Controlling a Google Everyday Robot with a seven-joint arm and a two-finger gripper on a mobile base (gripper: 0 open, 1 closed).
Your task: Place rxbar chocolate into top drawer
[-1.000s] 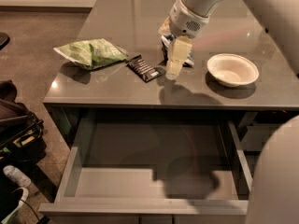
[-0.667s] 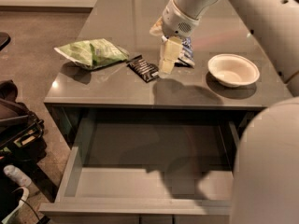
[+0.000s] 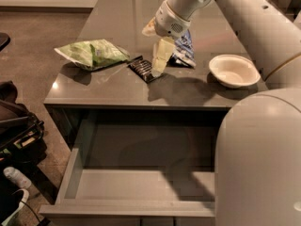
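The rxbar chocolate (image 3: 142, 68), a small flat black bar, lies on the grey counter (image 3: 113, 91) between the green chip bag and the blue-and-white bag. My gripper (image 3: 159, 65) points down at the bar's right end, touching or just above it; I cannot tell which. The top drawer (image 3: 136, 185) is pulled out below the counter's front edge. Its grey inside holds nothing that I can see. My own arm hides the drawer's right part.
A green chip bag (image 3: 94, 53) lies left of the bar. A blue-and-white snack bag (image 3: 185, 48) lies just behind the gripper. A white bowl (image 3: 233, 70) stands at the right. A black bag (image 3: 16, 126) sits on the floor at the left.
My gripper has moved left across the counter, from beside the blue-and-white bag to the rxbar's right end. My arm now fills more of the right foreground.
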